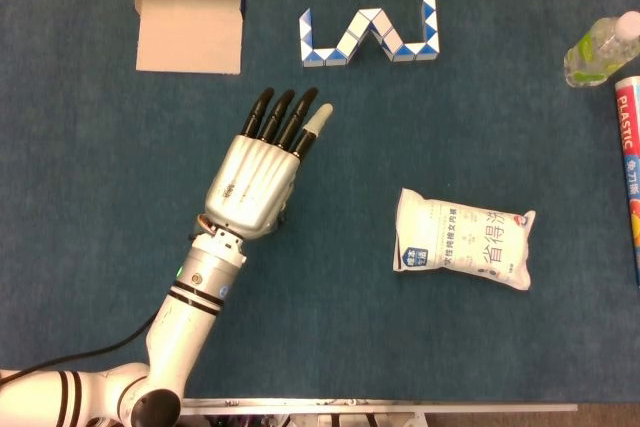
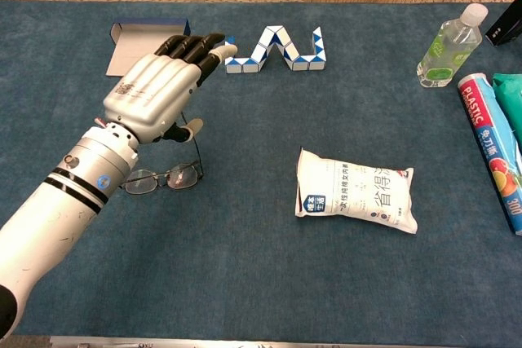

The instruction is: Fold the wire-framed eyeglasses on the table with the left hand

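Note:
The wire-framed eyeglasses lie on the blue table cloth, lenses toward the front edge. One temple arm sticks out away from the lenses toward the back. My left hand hovers flat over them, palm down, fingers stretched out together and holding nothing. Its thumb tip sits close to the end of that temple arm; whether they touch I cannot tell. In the head view the left hand covers the glasses completely. The right hand shows in neither view.
An open cardboard box sits at the back left and a blue-white snake puzzle at the back middle. A white food packet lies right of the hand. A bottle and a plastic-wrap box stand at the right edge.

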